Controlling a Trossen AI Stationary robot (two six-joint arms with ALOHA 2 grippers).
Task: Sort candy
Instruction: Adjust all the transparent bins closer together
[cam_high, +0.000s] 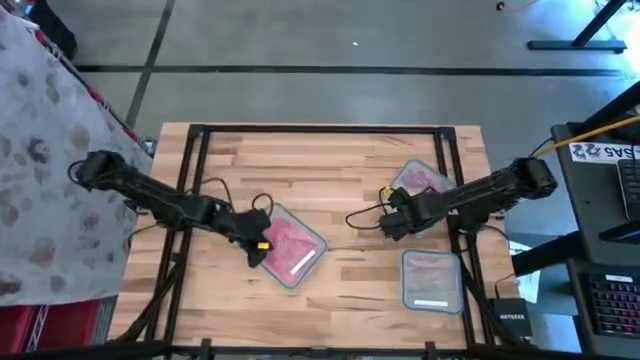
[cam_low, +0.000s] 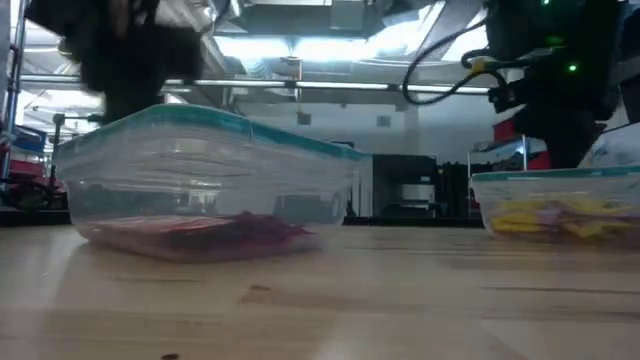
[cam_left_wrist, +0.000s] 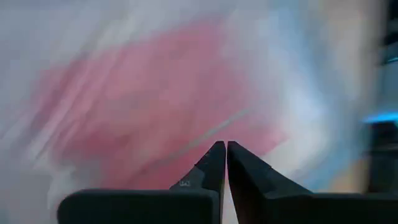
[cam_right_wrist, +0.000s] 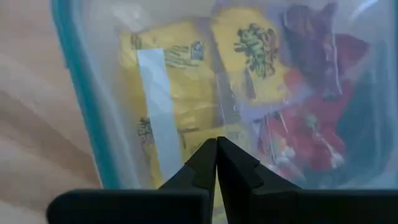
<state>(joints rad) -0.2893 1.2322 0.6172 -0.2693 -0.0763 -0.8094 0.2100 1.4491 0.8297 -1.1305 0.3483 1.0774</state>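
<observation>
Currently our left gripper (cam_left_wrist: 221, 149) pinched empty over clear teal-rimmed tub (cam_high: 318, 243) of red candy (cam_high: 288, 240); right gripper (cam_right_wrist: 216, 146) pinched empty over mixed yellow-and-red candy (cam_right_wrist: 249, 43). Risk: we grab two wrappers together.

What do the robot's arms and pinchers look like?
Both arms are dark, almost black, made of jointed segments with thin black cables looping beside them. The left arm has a small yellow patch near its gripper. The right arm has one too. Each gripper, like the right gripper, ends in two dark, pointed, wedge-shaped fingers.
</observation>
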